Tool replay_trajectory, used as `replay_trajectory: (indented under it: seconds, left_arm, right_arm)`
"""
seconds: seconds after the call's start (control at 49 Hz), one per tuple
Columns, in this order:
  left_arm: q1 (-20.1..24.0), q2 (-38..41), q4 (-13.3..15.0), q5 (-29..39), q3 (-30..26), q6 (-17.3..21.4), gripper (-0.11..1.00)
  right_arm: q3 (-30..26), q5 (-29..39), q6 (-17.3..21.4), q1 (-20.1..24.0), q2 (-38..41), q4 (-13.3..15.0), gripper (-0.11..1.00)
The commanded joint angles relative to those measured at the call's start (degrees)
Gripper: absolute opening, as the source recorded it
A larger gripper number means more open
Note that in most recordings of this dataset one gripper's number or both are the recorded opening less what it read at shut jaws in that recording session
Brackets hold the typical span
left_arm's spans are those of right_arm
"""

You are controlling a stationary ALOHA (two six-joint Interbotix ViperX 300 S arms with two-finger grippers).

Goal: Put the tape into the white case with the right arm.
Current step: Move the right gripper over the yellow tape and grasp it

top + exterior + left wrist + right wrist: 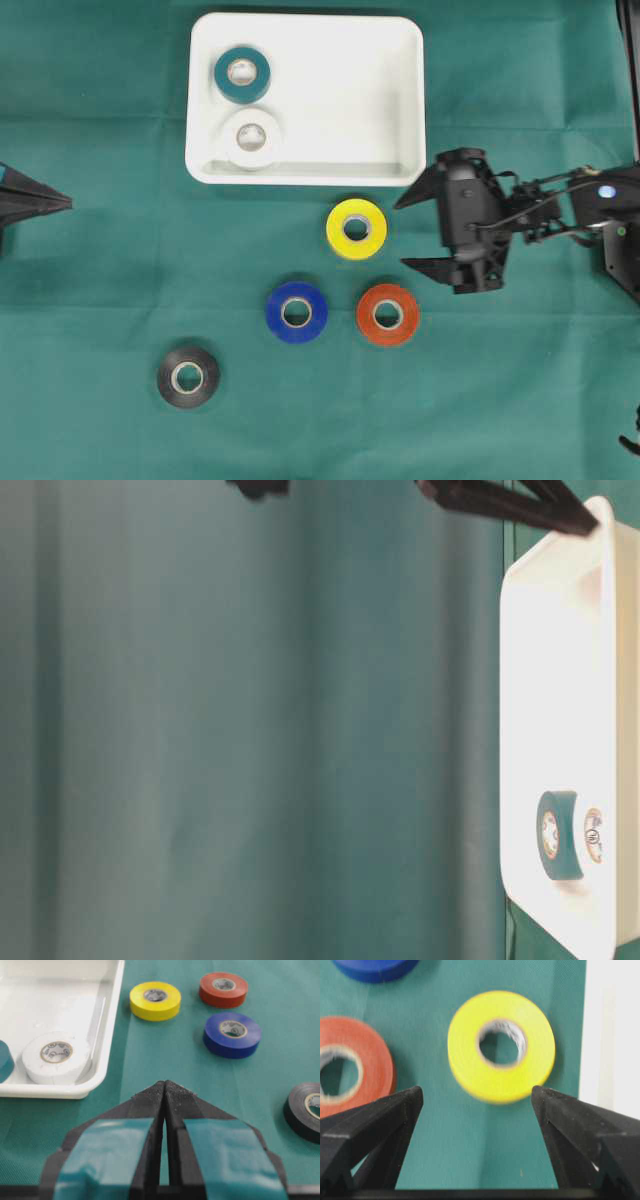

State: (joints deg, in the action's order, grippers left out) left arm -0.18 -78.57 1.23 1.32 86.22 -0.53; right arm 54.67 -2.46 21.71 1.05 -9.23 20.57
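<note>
The white case (350, 100) lies at the top centre and holds a teal tape (242, 74) and a white tape (250, 138). A yellow tape (356, 228) lies flat on the cloth just below the case. My right gripper (402, 234) is open, right of the yellow roll, with its fingers pointing at it. In the right wrist view the yellow tape (470, 1062) sits just ahead of the open gripper (477, 1095), with nothing between the jaws. My left gripper (66, 203) rests shut at the left edge, empty (165, 1084).
A blue tape (296, 312), a red tape (388, 314) and a black tape (188, 376) lie on the green cloth below the yellow one. The red roll (370, 1055) is close beside my right gripper's left finger. The case wall (612, 1035) is to its right.
</note>
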Motion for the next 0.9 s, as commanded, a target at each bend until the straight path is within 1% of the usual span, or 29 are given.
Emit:
replay_trajectory:
  seconds: [0.0, 0.163, 0.306, 0.674, 0.878]
  left_arm:
    - [-0.1, 0.4, 0.1, -0.2, -0.7, 0.0, 0.00]
    - [-0.1, 0.4, 0.1, -0.2, -0.7, 0.0, 0.00]
    - [-0.1, 0.4, 0.1, -0.2, -0.7, 0.0, 0.00]
    - [-0.1, 0.4, 0.1, -0.2, -0.7, 0.0, 0.00]
    - [-0.1, 0.4, 0.1, -0.2, -0.7, 0.0, 0.00]
  right_arm:
    - [-3.4, -0.5, 0.1, 0.3, 2.2, 0.1, 0.71]
    - [-6.9, -0.5, 0.0, 0.5, 5.7, 0.1, 0.71]
    - [-8.5, -0.5, 0.0, 1.0, 7.6, 0.1, 0.71]
    - [-8.7, -0.4, 0.1, 1.0, 8.3, 0.1, 0.71]
    - [-9.1, -0.2, 0.4, 1.1, 10.3, 0.1, 0.71]
